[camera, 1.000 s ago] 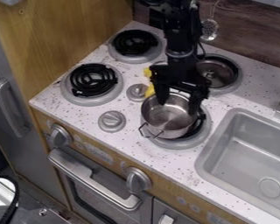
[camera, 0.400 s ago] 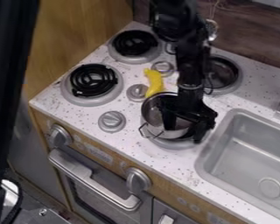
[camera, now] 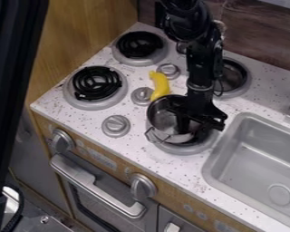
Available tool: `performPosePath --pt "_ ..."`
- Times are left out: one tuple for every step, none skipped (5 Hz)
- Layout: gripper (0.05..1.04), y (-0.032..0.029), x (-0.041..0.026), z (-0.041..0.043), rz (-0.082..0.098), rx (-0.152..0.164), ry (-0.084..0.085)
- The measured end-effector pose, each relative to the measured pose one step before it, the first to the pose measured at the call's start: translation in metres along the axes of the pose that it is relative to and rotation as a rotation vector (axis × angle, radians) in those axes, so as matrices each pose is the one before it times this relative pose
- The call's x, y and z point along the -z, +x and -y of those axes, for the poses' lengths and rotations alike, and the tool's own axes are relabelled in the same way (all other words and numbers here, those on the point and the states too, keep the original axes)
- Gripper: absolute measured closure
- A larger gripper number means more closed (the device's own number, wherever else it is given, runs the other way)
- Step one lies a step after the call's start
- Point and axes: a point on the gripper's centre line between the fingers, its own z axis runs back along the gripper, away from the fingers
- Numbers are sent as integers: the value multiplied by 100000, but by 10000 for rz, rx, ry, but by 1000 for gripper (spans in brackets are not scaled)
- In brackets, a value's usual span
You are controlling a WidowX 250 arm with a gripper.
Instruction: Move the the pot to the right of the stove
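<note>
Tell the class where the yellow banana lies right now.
In the camera view, the banana lies on the stove top, just behind the metal pot and beside a small round knob.

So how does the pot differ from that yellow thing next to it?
The pot is round and hollow; the yellow thing is long and slim, with a slight bend. The pot is shiny silver metal with a wire handle; the yellow thing is plain yellow with no handle. The pot sits over the front right burner, while the yellow thing lies between burners. Both are on the stove top.
</note>
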Motion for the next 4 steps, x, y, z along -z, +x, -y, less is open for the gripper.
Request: performPosePath --pt "853 293 -140 -239 418 147 31" --pt "985 1070 -2601 -1728 640 -120 360" --pt "1012 1740 -2212 -4647 728 -1083 411" --pt "1013 1122 -255 -4233 -148 -1101 453"
